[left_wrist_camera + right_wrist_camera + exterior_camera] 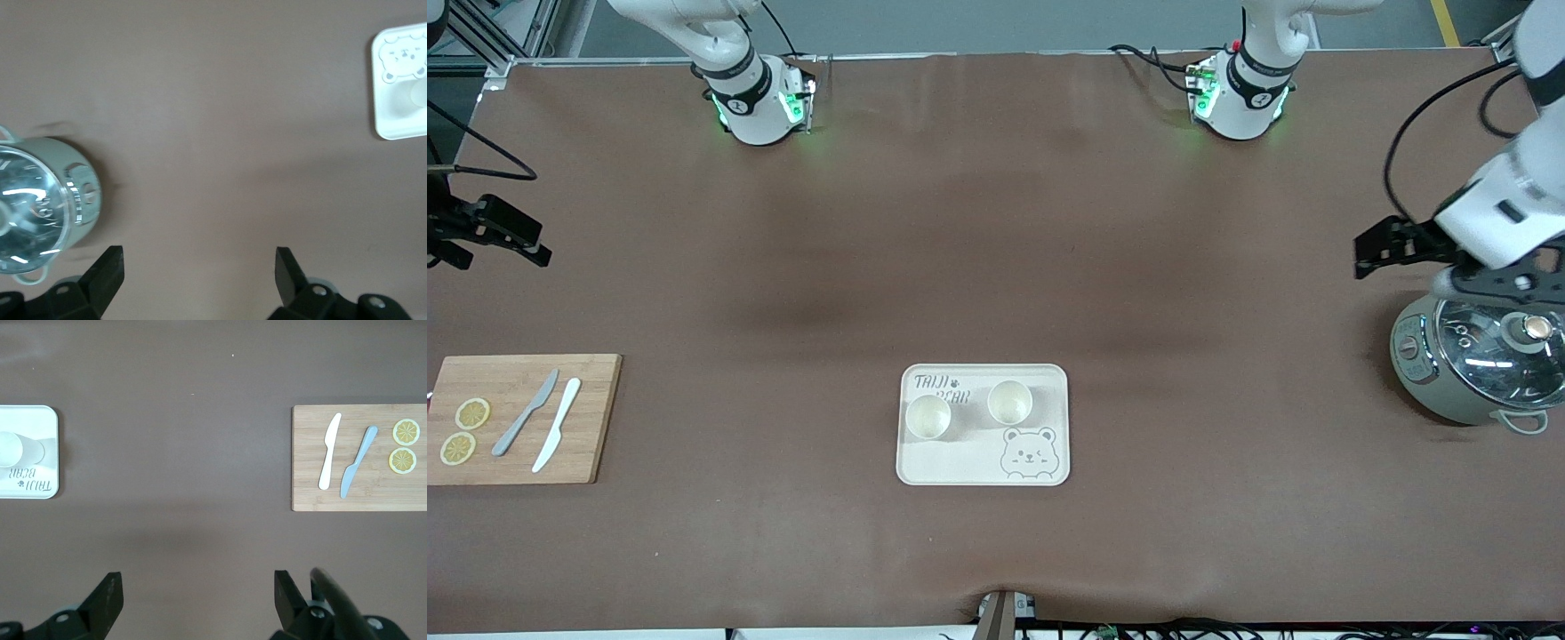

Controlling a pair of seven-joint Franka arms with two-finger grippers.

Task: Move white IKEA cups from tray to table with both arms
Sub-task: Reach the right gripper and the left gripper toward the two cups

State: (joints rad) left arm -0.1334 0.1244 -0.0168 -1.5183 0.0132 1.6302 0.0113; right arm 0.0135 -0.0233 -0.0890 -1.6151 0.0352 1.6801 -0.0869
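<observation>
Two white IKEA cups (927, 417) (1009, 402) stand upright side by side on the cream bear tray (960, 462) in the middle of the table, near the front camera. My left gripper (1371, 251) hangs open over the left arm's end of the table, next to a pot, with nothing between its fingers (107, 273). At the right arm's end my right gripper (500, 249) is also open and empty, over bare tabletop (198, 590). The right wrist view shows one cup (17, 449) on the tray's edge (47, 490). The left wrist view catches the tray corner (393, 130).
A pale green cooker pot with a glass lid (1476, 369) (40, 207) stands at the left arm's end. A wooden cutting board (591, 418) at the right arm's end carries a grey knife (527, 412), a white knife (557, 424) and two lemon slices (471, 413).
</observation>
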